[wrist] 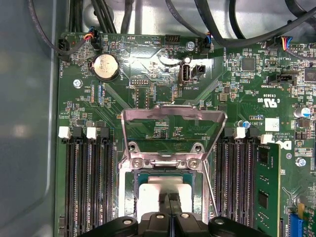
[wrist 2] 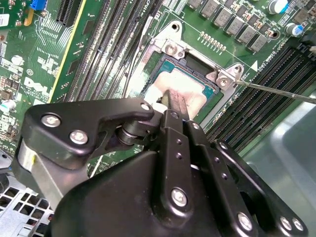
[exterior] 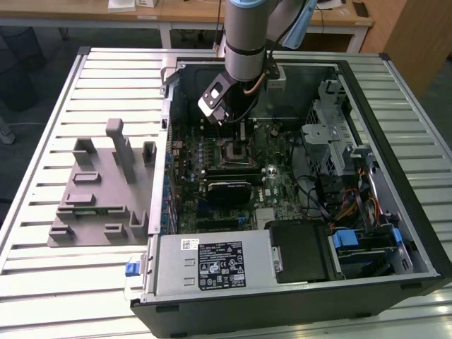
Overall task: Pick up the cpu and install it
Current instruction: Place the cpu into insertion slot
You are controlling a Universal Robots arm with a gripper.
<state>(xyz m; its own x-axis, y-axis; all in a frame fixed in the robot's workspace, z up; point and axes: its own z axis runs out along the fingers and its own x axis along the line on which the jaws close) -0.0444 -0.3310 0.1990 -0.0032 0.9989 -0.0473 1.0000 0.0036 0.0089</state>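
Open PC case [exterior: 282, 311] on slatted table [exterior: 70, 282], gripper [wrist: 173, 198] fingers [wrist 2: 178, 106] together over cpu [wrist 2: 192, 88] in mobo socket [wrist: 163, 162]

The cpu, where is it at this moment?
In both wrist views the cpu sits in the open socket, between the memory slots, under the end effector.

The exterior view looks steeply down from well back over the open black computer case [exterior: 282, 311] on the slatted metal worktop [exterior: 42, 282]. Both wrist views (close-up) share the silvery socket frame [wrist 2: 170, 47] [wrist: 163, 162] just beyond the jaws.
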